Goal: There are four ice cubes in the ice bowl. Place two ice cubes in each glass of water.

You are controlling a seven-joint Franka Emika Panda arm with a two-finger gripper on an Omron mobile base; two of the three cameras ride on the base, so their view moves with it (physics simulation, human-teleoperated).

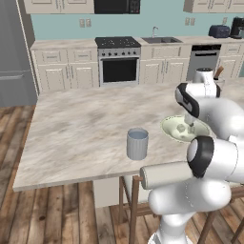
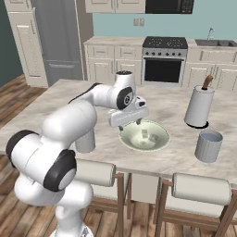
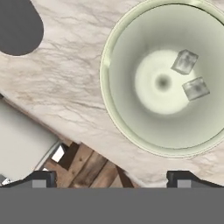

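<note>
The pale green ice bowl [image 3: 114, 114] [image 2: 157, 144] [image 1: 172, 133] sits near the counter's front edge. Two ice cubes lie in its bottom, one [image 3: 184, 61] beside the other [image 3: 195, 89]. My gripper [image 3: 111, 179] [image 2: 131, 123] hovers open over the bowl's left rim, with nothing between its fingertips [image 3: 41, 178]. One glass of water [image 1: 137, 144] [image 2: 85, 141] stands left of the bowl, half hidden behind my arm in the right base view. The other glass [image 2: 208, 146] stands to the bowl's right.
A tall white holder [image 2: 199, 106] with a brown-handled utensil stands behind the right glass. Padded stools [image 2: 199, 187] [image 3: 22, 144] are tucked under the counter's front edge. The marble counter [image 1: 76, 124] stretches wide to the left.
</note>
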